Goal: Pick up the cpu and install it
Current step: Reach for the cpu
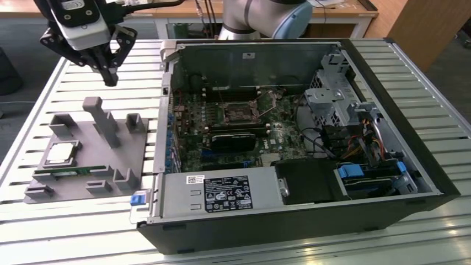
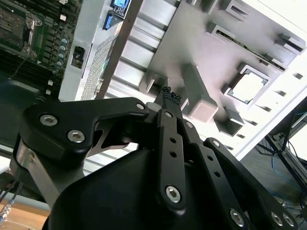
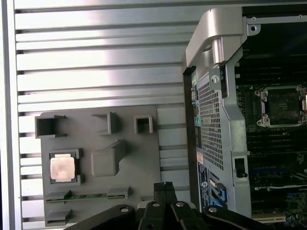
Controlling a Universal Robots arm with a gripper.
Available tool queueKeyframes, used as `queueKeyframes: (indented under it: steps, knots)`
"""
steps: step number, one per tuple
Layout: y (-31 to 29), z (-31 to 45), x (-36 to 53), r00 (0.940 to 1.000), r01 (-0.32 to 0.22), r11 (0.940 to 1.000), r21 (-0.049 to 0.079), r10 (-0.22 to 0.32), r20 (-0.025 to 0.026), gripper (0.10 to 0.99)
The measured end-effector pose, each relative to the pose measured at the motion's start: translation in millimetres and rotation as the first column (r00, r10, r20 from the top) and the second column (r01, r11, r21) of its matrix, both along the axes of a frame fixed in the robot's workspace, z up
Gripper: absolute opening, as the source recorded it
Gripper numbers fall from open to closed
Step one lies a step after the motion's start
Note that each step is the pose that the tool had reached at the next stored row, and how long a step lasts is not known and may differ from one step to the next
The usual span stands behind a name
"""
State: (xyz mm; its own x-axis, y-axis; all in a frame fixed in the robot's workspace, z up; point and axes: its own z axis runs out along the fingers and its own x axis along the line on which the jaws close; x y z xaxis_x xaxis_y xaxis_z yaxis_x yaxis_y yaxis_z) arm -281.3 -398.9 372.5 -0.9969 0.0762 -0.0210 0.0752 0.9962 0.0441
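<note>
Exterior view: black pincer [image 1: 110,79], shut tight & empty, hovers over slatted metal desk [image 1: 74,232]. The small silver square cpu [image 1: 60,153] lies in a grey plastic tray [image 1: 81,132], well apart. Both wrist views: cpu [image 3: 63,167] off to one side; a clean pick prob. needs an open, centred, square approach.

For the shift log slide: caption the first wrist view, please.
Shut, empty pincer near the gray fixture, cpu resting in its pocket, open computer case beside it.
</note>
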Motion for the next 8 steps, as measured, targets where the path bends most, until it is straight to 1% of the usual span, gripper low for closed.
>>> queueKeyframes:
  steps: [8]
  knots:
    - [0.0, -1.0, -12.9, 1.0, 0.0, 1.0, 0.0, 0.0, -0.0002, 0.106]
